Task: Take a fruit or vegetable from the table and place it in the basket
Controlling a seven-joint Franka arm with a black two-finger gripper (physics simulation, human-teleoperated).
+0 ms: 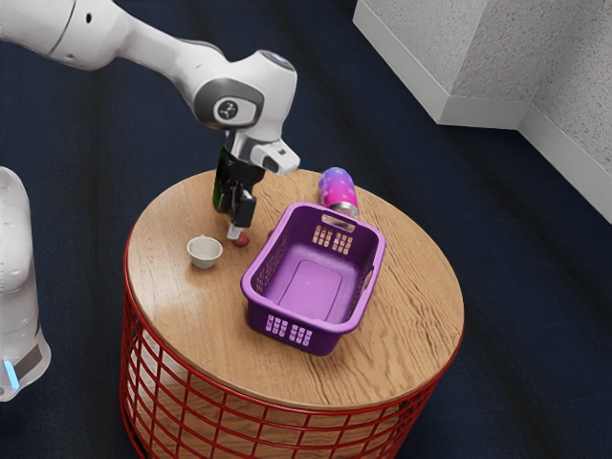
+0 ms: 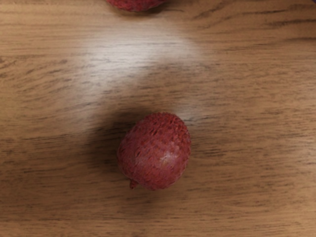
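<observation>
My gripper [image 1: 236,229] points down over the table, just above a small red lychee-like fruit [image 1: 242,240]; how its jaws stand is hard to make out. In the wrist view the same bumpy red fruit [image 2: 155,151] rests on the wood below my hand, a short stem at one end. Part of a second red fruit [image 2: 136,3] lies a little apart from it. The purple basket [image 1: 305,331] stands beside the fruit, toward the exterior view's right, and its open top shows a bare floor inside.
A small white cup [image 1: 204,252] sits near the fruit, toward the exterior view's left. Behind the basket lies a pink and purple bottle [image 1: 338,190]. A dark green object [image 1: 220,191] stands right behind my gripper. The round wooden table [image 1: 411,316] has a curved edge.
</observation>
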